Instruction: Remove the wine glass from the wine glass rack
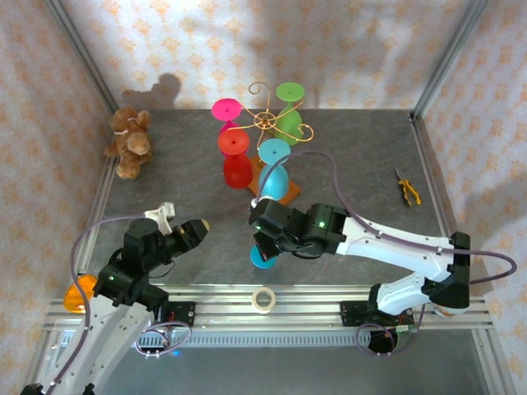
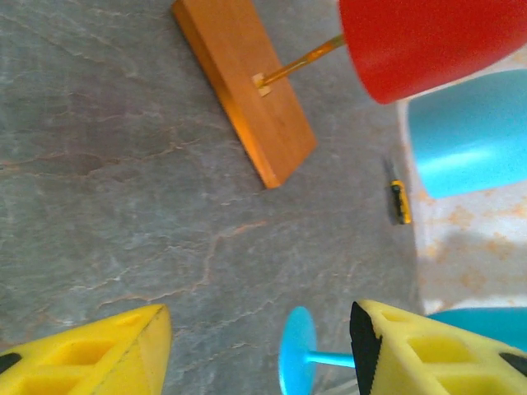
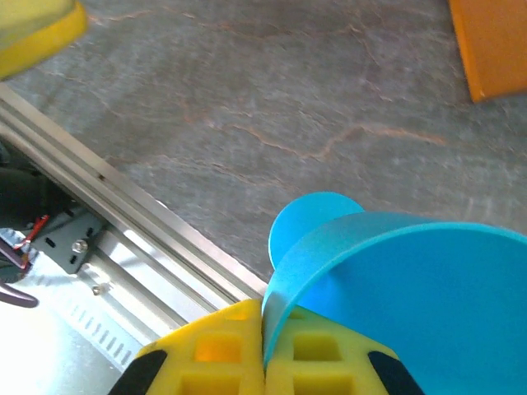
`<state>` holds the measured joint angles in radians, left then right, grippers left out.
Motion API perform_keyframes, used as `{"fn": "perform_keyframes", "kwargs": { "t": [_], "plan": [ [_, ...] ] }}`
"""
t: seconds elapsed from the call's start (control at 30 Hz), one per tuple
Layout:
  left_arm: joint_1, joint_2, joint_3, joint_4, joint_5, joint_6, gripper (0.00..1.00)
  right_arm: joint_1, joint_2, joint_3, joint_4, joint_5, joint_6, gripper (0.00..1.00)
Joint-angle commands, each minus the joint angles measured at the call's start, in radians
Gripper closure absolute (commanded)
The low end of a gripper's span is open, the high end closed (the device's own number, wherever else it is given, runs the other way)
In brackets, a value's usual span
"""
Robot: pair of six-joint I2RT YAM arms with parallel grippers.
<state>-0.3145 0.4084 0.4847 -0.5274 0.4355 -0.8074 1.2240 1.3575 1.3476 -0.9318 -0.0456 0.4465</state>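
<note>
A robot lab's staged test cell: left arm [image 1: 123, 284] and right arm [image 1: 395, 247] bolted to an aluminium rail [image 1: 321, 295], with a grey tabletop [image 1: 181, 197] boxed by floral wallpaper panels [image 1: 354, 49] and metal posts [image 1: 446, 58].

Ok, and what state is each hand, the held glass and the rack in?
left hand: open, empty.
blue wine glass: off the rack, gripped at its rim.
right hand: shut on the blue wine glass.
wine glass rack: upright, with pink glass, red glass, green glass and second blue glass hanging.
</note>
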Motion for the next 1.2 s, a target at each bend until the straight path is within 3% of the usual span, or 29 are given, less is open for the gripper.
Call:
{"fn": "perform_keyframes", "kwargs": {
  "t": [0.0, 0.27, 0.67, 1.17],
  "plan": [
    [-0.003, 0.060, 0.050, 0.019, -0.041, 0.073, 0.42, -0.053, -0.082, -0.057, -0.031, 0.059, 0.068, 1.00],
    [-0.003, 0.193, 0.087, 0.087, -0.034, 0.121, 0.44, -0.271, -0.164, -0.151, -0.044, 0.036, 0.035, 1.00],
    [-0.003, 0.287, 0.112, 0.132, -0.055, 0.159, 0.45, -0.542, -0.039, -0.124, -0.016, -0.032, -0.076, 1.00],
    [-0.003, 0.322, 0.113, 0.133, -0.064, 0.168, 0.46, -0.577, 0.111, -0.036, 0.036, -0.007, -0.126, 1.00]
  ]
}}
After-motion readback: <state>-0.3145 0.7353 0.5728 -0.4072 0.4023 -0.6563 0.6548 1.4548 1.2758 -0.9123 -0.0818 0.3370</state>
